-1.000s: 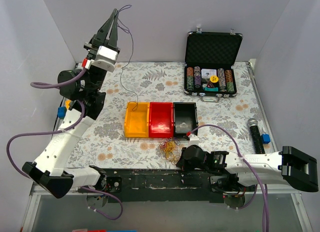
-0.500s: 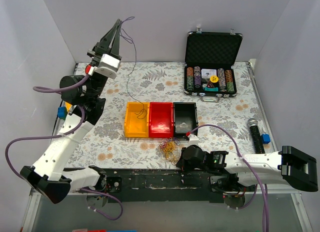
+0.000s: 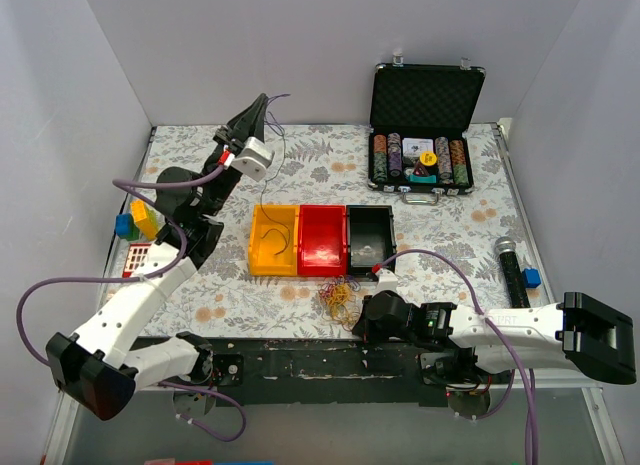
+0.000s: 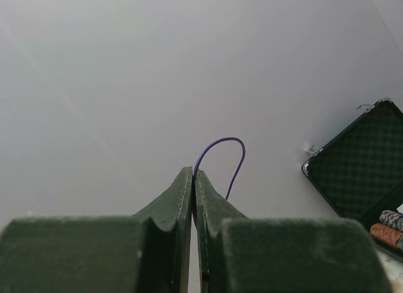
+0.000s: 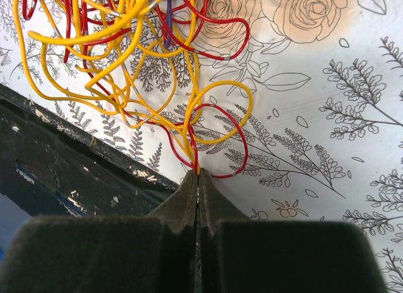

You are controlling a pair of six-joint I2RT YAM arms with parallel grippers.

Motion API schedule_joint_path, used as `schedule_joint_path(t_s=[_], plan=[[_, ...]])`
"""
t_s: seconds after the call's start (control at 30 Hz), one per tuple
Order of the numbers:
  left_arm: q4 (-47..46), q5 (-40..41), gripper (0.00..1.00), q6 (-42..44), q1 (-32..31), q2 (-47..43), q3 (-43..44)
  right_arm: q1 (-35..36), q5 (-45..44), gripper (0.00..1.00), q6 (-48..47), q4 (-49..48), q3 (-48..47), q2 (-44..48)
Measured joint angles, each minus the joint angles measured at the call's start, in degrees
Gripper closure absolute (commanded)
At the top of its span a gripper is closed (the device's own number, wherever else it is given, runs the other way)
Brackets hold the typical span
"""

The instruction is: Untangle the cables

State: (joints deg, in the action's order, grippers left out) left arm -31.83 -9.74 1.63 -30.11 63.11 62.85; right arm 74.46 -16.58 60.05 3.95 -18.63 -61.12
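Floral-patterned cloth [image 3: 440, 235] covers the table, and a row of three open bins sits at its middle; the yellow plastic bin [image 3: 272, 270] is the leftmost.

Up and behind the yellow bin, the left gripper [image 3: 262, 103] is raised high. Its fingers are pressed together on a hair-thin dark purple wire [image 4: 223, 139], which loops above the tips. The wire hangs down and its lower end trails into the yellow bin.

In front of the yellow bin and slightly right lies the fist-sized tangle of yellow and red wires [image 3: 338, 298]. The right gripper [image 5: 198, 174] lies low on the cloth, its fingers pinched shut on a red and a yellow strand at the tangle's near edge.

The purple strand looks free of the knot, so the step is probably setting it down. That should go best with a slow descent over the chosen bin, letting the slack coil inside before the fingers part. Meanwhile the right pinch should hold the tangle steady.
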Motion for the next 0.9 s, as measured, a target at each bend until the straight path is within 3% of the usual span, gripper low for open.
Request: schedule_joint_path(t_s=[0.33, 0.67, 0.9], plan=[[0.66, 1.64, 1.0, 2.62, 0.0, 0.02, -3.26, 0.09, 0.0, 0.99, 0.02, -0.04, 0.0, -0.07], [7.43, 1.62, 1.0, 2.49, 0.0, -3.98, -15.69, 0.22, 0.04, 0.99, 0.24, -0.09, 0.04, 0.0], [13.57, 1.36, 1.0, -2.84, 0.0, -4.96, -16.68, 0.22, 0.04, 0.99, 0.33, -0.11, 0.04, -0.07]])
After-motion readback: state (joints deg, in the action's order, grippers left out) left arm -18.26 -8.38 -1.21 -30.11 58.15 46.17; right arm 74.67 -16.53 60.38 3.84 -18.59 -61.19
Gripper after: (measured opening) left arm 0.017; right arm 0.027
